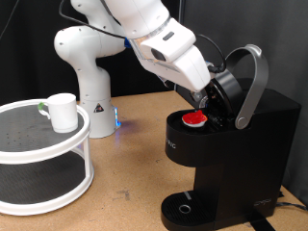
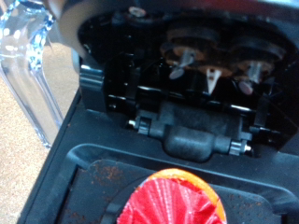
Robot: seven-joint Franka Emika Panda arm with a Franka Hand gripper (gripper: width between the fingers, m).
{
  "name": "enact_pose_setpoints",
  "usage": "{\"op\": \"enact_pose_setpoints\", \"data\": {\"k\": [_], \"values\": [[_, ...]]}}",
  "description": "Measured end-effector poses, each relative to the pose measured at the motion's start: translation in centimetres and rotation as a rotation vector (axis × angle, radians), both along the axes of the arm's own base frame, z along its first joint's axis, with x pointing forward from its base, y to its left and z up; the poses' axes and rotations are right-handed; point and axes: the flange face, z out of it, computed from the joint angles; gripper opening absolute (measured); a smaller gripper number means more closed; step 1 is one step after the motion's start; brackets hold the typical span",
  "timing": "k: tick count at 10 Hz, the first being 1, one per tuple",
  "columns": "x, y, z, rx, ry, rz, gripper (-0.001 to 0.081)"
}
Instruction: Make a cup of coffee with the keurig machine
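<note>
Red-topped pod [image 1: 195,118] seated in keurig machine [image 1: 231,164], lid up. Pincer [image 1: 206,99] just above pod; grip state unclear. Risk: knocking grey handle [image 1: 252,82], dislodging pod. Cup [image 1: 63,112] far off on white rack [image 1: 48,144], bench's left edge.

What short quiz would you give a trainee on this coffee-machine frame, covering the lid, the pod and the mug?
1. True or false: the lid of the keurig machine is raised.
2. Where is the cup? A) on the drip tray B) on the top tier of the round white stand C) in the pincer
3. Fill in: the red-topped pod sits in the machine's open ____.

Key
1. True; the grey handle is up and the lid's underside shows in the wrist view.
2. B, at the exterior view's left; the drip tray holds nothing.
3. Pod chamber. The pincer hangs right above it, and nothing shows between its fingers.
</note>
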Motion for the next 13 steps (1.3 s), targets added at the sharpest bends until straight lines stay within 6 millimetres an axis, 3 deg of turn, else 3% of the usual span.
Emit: {"op": "enact_pose_setpoints", "data": {"k": [3,10,13], "values": [[-0.5,-1.3,0.5,0.057,-0.056,-0.09,0.0805],[-3.2,-8.0,8.5,0.242,-0.166,-0.249,0.0805],[-4.3,-9.4,9.6,0.211,-0.108,-0.19,0.0805]]}}
